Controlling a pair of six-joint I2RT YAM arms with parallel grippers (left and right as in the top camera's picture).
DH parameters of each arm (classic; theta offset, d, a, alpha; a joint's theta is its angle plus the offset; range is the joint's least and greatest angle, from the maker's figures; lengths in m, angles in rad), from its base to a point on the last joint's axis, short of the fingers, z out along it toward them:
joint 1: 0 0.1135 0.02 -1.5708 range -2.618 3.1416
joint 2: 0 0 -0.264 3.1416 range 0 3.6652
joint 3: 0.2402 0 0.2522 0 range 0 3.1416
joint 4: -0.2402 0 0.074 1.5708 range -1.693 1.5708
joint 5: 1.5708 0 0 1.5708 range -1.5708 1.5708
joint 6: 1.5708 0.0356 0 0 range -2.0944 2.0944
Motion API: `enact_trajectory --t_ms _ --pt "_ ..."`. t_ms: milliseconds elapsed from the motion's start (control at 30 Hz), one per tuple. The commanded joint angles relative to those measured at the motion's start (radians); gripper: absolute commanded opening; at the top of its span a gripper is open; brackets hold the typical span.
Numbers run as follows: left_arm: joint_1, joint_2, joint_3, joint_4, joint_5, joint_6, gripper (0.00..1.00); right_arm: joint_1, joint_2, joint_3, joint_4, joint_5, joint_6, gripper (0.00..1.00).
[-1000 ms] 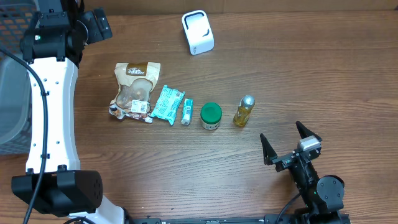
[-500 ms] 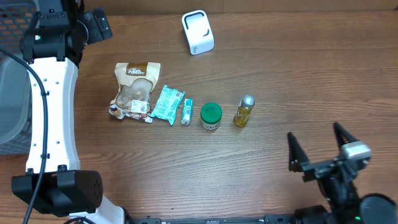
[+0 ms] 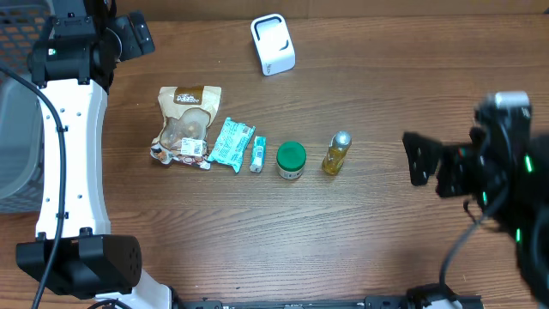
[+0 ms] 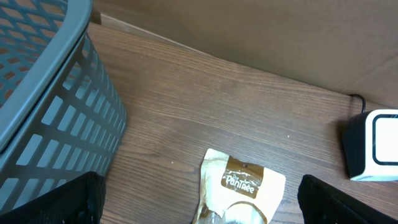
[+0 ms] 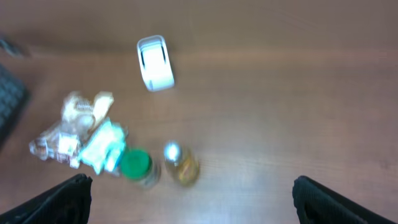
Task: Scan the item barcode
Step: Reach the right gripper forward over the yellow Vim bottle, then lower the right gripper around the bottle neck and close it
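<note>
Several items lie in a row mid-table: a tan snack bag [image 3: 184,124] [image 4: 239,190] [image 5: 74,121], a teal packet [image 3: 232,143], a small tube [image 3: 257,154], a green-lidded jar [image 3: 291,160] [image 5: 137,167] and a small yellow bottle [image 3: 336,153] [image 5: 179,163]. The white scanner [image 3: 273,44] [image 4: 373,144] [image 5: 155,62] stands at the back. My left gripper [image 3: 133,34] [image 4: 199,205] hovers open at the back left, near the snack bag. My right gripper [image 3: 431,166] [image 5: 199,202] is open and empty, raised right of the bottle and blurred.
A grey mesh basket [image 3: 17,129] [image 4: 43,106] stands at the table's left edge beside the left arm. A cardboard wall runs along the back. A black cable leaves the scanner at the rear.
My right arm has lifted from the table's front edge and swung up and to the right, its open gripper now facing the row of items. The left arm and the items have not moved.
</note>
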Motion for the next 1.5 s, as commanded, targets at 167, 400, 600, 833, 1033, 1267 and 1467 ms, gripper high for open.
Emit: enact_trajectory --t_ms 167,400,600,833,1033,1267,1467 --pt "0.004 0.002 0.008 0.000 -0.013 -0.014 0.99 -0.003 0.396 0.193 -0.216 -0.129 0.015 1.00" --pt "0.004 0.002 0.008 0.000 -0.013 -0.014 0.99 -0.003 0.607 0.192 -0.205 -0.447 0.015 1.00" --pt "0.004 0.002 0.008 0.000 -0.013 -0.014 0.99 -0.003 0.729 0.192 -0.185 -0.457 0.179 0.96" --pt "0.004 0.002 0.008 0.001 -0.013 -0.014 1.00 0.041 0.768 0.155 -0.165 -0.080 0.567 0.95" --pt "0.004 0.002 0.008 0.001 -0.013 -0.014 1.00 0.128 0.768 0.125 -0.149 0.068 0.734 0.95" --pt "0.004 0.002 0.008 0.001 -0.013 -0.014 1.00 0.196 0.774 0.064 -0.078 0.095 0.804 0.95" --pt "0.004 0.002 0.008 0.000 -0.013 -0.014 1.00 0.197 0.775 0.012 -0.031 0.103 0.822 0.95"
